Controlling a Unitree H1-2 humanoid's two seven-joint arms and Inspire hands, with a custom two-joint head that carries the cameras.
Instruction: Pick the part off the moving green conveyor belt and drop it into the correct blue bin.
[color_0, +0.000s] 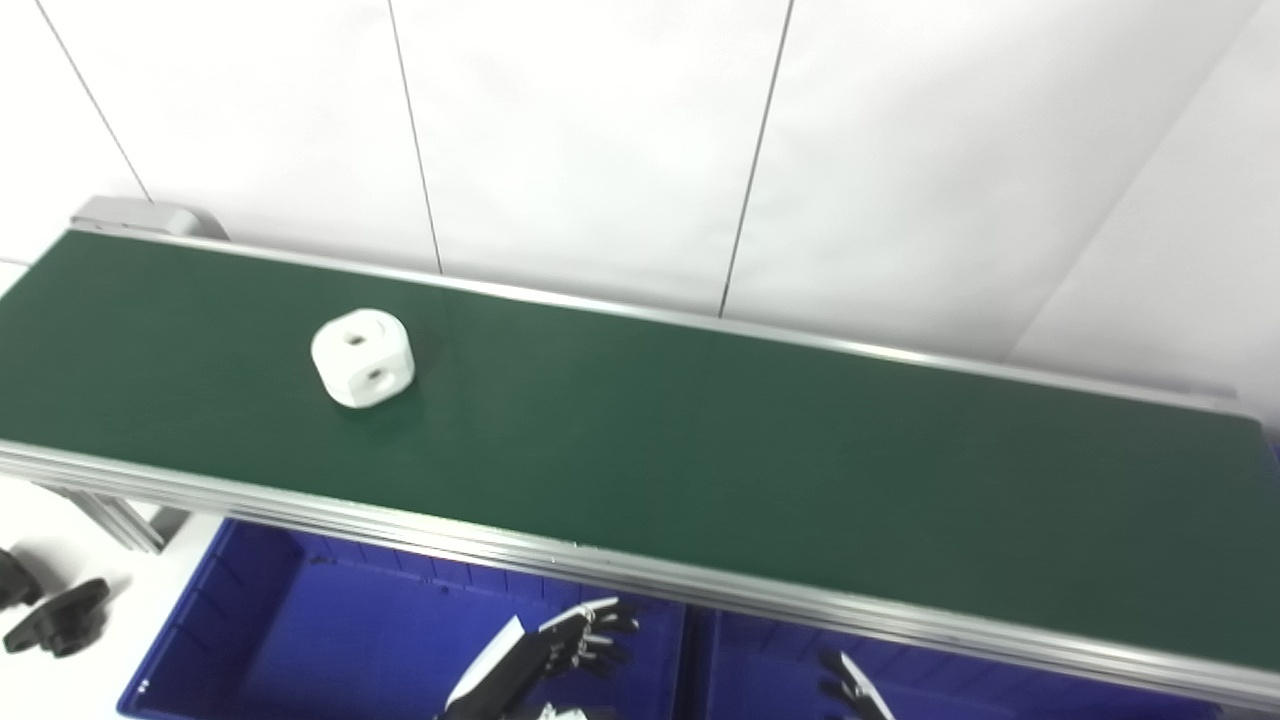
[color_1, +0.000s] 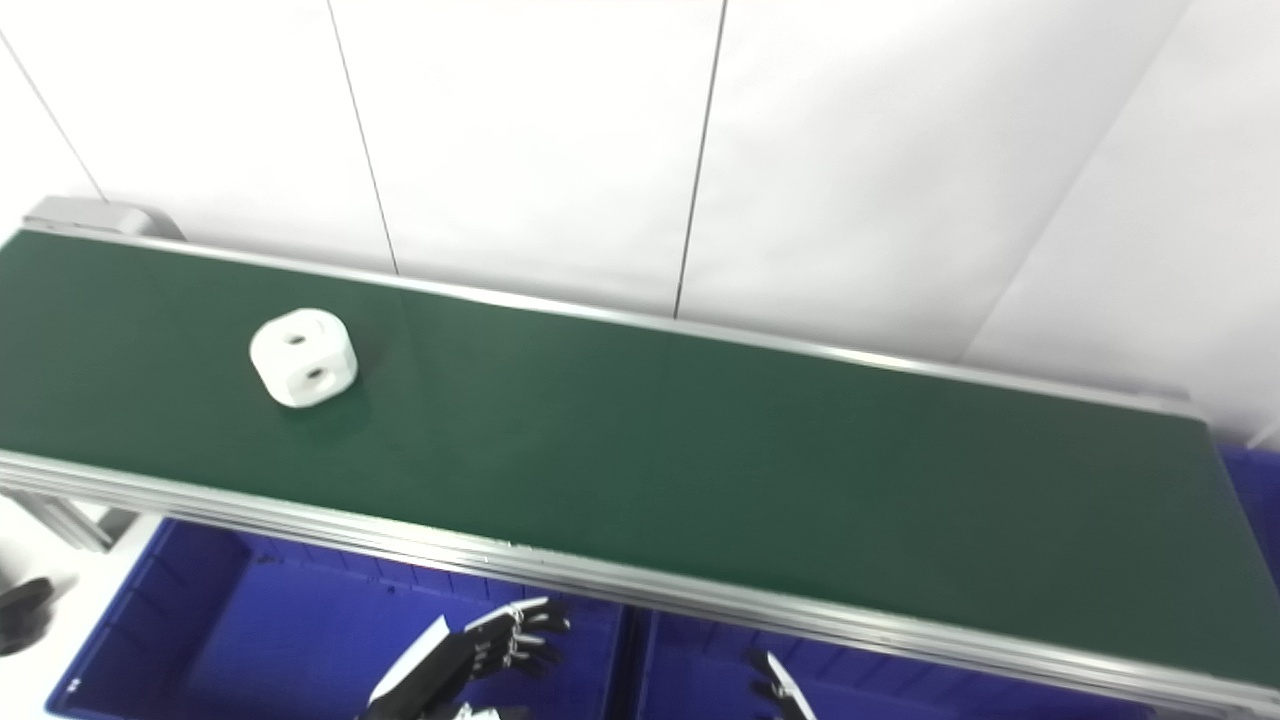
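Observation:
A white cube-shaped part (color_0: 362, 357) with round holes in its faces lies on the left stretch of the green conveyor belt (color_0: 700, 440). Below the belt's near rail, my left hand (color_0: 570, 642) hovers over the left blue bin (color_0: 260, 640) with its fingers spread and nothing in it. Only the fingertips of my right hand (color_0: 850, 685) show at the bottom edge, over the right blue bin (color_0: 760, 670), apart and empty. Both hands are well clear of the part.
The belt's aluminium near rail (color_0: 600, 560) runs between the hands and the belt. Black parts (color_0: 55, 620) lie on the white table at the lower left. A white panelled wall stands behind the belt. A motor housing (color_0: 140, 215) caps the belt's far left end.

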